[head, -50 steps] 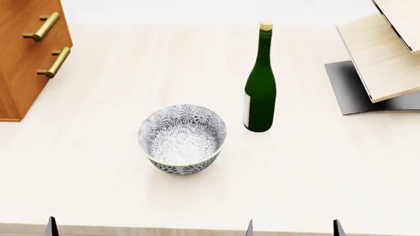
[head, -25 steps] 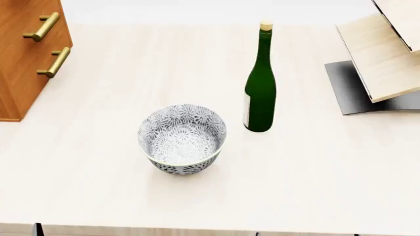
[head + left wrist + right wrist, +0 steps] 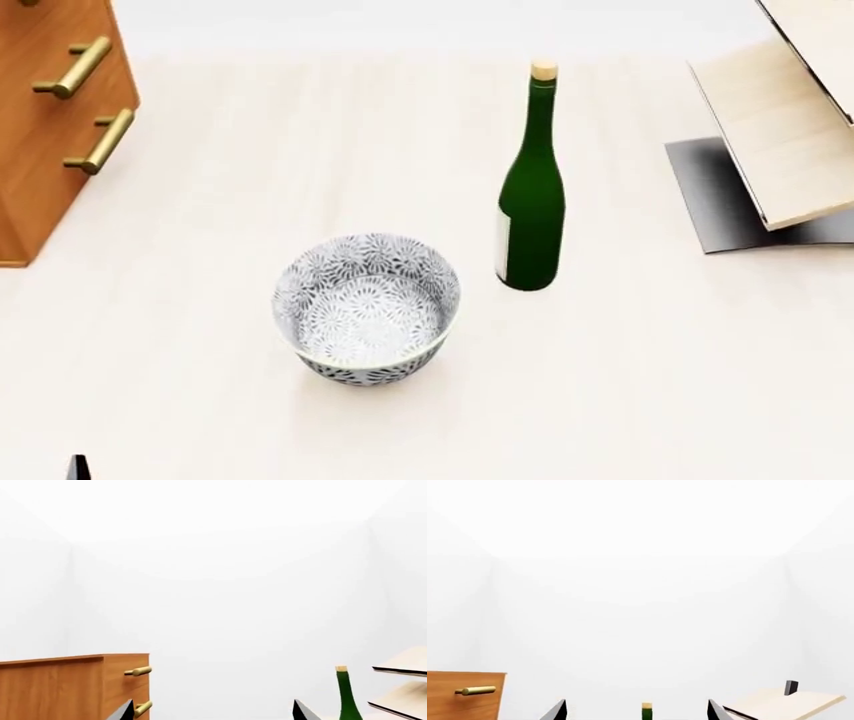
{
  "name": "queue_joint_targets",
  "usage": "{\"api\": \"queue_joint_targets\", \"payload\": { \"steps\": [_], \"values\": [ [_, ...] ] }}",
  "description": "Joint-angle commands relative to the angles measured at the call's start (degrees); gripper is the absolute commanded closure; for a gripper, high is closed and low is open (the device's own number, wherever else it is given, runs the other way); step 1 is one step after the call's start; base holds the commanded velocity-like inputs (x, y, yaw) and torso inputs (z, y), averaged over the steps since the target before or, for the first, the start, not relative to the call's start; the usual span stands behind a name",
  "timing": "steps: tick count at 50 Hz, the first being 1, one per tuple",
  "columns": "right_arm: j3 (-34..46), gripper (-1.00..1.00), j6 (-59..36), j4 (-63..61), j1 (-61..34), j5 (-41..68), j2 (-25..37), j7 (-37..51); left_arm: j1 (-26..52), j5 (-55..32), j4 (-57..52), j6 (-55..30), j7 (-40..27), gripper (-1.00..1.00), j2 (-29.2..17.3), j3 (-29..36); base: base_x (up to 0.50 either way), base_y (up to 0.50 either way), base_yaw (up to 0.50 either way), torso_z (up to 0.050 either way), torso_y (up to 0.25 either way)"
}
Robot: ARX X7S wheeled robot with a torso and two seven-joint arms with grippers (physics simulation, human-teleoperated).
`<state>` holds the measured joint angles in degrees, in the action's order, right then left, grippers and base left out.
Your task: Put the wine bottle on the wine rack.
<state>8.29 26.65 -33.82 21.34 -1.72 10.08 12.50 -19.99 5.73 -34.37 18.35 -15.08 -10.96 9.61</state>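
Tall glass bottle waits to be picked up.

The wine bottle (image 3: 531,190) stands upright mid-table, nearer the far edge, well apart from the wine rack (image 3: 787,130) at the far right corner. It looks heavy, hard, slippery and breakable; grab its fat lower part. Left gripper (image 3: 210,714) and right gripper (image 3: 635,712) are spread apart, holding nothing.

No readable text, brand, number or sign anywhere. Pale label on the wine bottle (image 3: 530,210) turned mostly away, a blank sliver only. Patterned bowl (image 3: 367,308) floral, without lettering. Cabinet (image 3: 54,120) and wine rack (image 3: 781,130) unmarked.
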Motion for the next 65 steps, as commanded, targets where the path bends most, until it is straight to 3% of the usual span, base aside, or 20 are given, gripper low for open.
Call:
{"api": "queue_joint_targets", "payload": {
  "steps": [1, 65],
  "values": [
    [0.52, -1.0, -0.49, -0.13, -0.17, 0.06, 0.56, 0.46, 0.38, 0.07, 0.08, -0.27, -0.51, -1.0, -0.45, 0.37, 0.15, 0.0, 0.0, 0.0, 0.0],
    [2.48, -1.0, -1.53, 1.45, -1.5, -1.67, 2.34, 3.67, 0.63, -0.22, -0.21, -0.84, -3.07, -1.0, -2.6, 2.17, 0.15, 0.0, 0.0, 0.0, 0.0]
  ]
}}
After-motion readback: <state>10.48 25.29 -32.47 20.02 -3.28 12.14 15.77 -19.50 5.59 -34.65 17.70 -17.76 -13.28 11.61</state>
